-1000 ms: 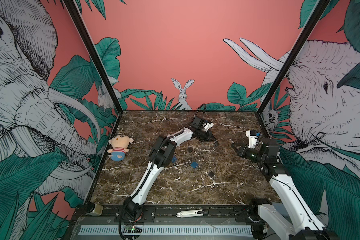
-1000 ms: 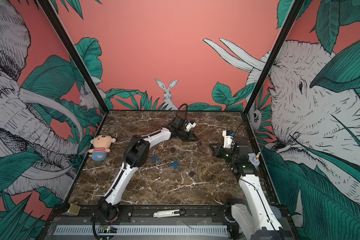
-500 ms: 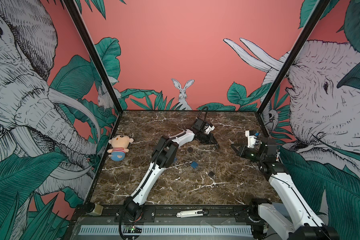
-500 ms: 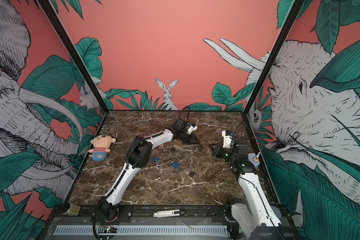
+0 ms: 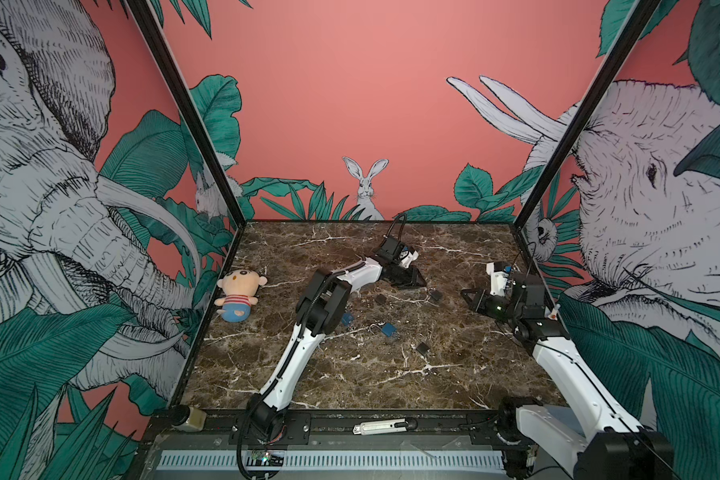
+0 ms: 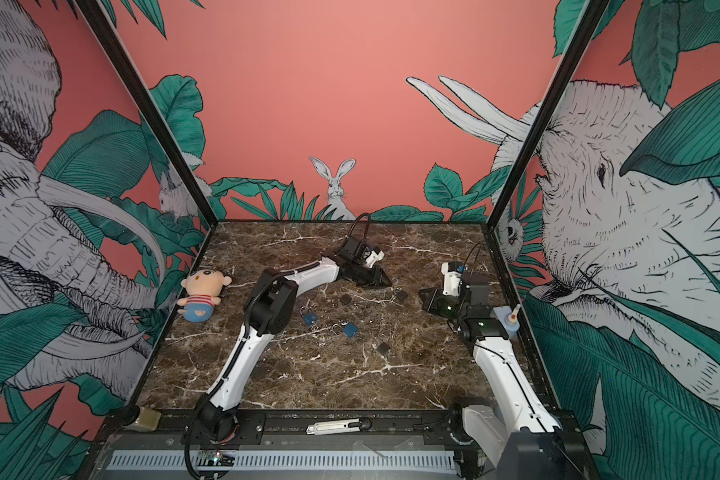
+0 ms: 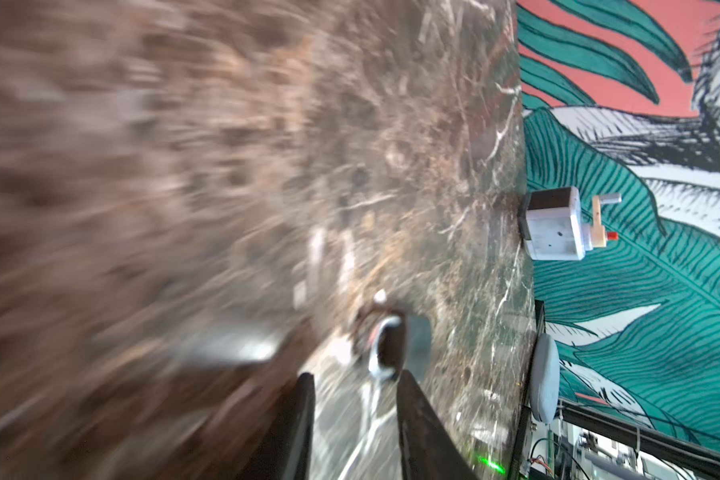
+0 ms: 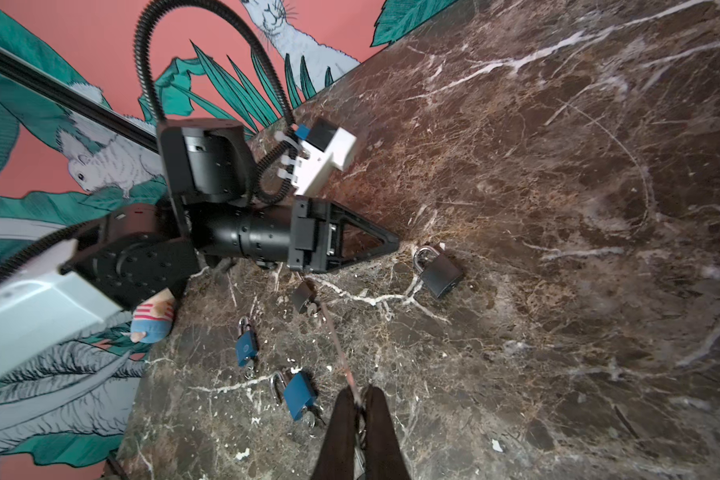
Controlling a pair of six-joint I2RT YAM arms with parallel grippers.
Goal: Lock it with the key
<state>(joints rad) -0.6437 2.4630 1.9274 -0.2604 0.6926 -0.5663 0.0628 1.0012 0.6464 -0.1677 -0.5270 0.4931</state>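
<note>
Left gripper (image 7: 354, 376) has its jaws spread with nothing between them, tips just short of a black padlock (image 7: 387, 345). The padlock lies on the marble table (image 5: 350, 382), right of centre toward the back. Right gripper (image 8: 359, 395), fingers pressed together, hangs near it on the right. A blue padlock (image 5: 388, 329) lies nearer the front, and a plush doll (image 5: 238, 297) sits by the left wall.

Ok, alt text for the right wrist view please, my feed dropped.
The left gripper reaches low over the marble table, its tip beside a black padlock. Nearer the camera lie a second black padlock, a small blue padlock and a larger blue padlock, with the shut right gripper closest.
</note>
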